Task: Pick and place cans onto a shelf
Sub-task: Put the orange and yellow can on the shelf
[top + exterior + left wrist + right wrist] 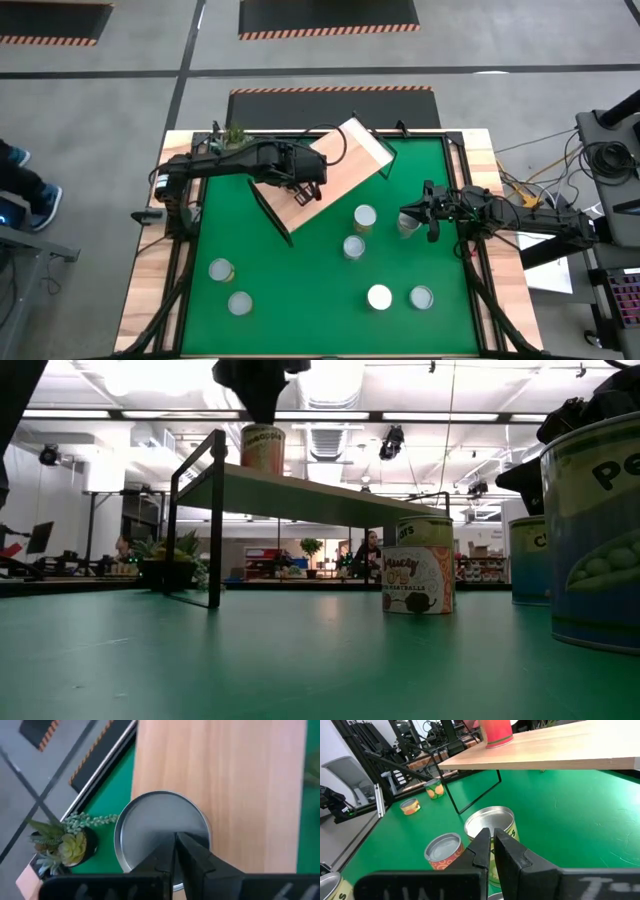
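Left gripper [175, 851], fingers together, hovers over a can [162, 827] on the shelf [220, 780]; the low view shows its label. Right gripper [492, 845], also closed, sits above table cans.

Grey concrete floor [100, 110] with dark rectangular mats edged in orange-black hazard stripes [328, 18]. Light-wood table [150, 290] under a green mat [300, 290]. White ceiling with strip lighting [130, 380] and black hanging fixtures [391, 442]. Distant shelving and potted greenery [312, 546] along the far wall.
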Motion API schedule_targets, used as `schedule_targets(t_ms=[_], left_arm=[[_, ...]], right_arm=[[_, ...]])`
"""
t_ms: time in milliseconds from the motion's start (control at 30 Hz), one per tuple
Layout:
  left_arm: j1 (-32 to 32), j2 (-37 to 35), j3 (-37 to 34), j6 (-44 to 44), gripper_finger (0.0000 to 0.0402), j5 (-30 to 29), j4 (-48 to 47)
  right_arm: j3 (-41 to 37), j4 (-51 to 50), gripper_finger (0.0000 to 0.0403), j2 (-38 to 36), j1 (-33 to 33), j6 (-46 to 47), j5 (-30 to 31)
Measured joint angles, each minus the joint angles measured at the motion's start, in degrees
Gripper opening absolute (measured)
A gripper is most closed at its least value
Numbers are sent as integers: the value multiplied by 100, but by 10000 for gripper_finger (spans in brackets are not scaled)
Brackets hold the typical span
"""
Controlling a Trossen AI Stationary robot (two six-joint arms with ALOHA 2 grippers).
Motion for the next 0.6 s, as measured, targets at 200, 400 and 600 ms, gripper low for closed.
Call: schedule_targets(t_ms=[200, 400, 600], left_arm=[[-1, 2, -31, -351, 1, -101, -21], [5, 11, -41, -232, 0, -212, -39], [21, -20, -48, -191, 0, -176, -39]], right_arm=[[0, -2, 13, 0, 0, -1, -1], [1, -17, 13, 1, 0, -1, 1], [9, -67, 13, 2, 2, 1, 6]])
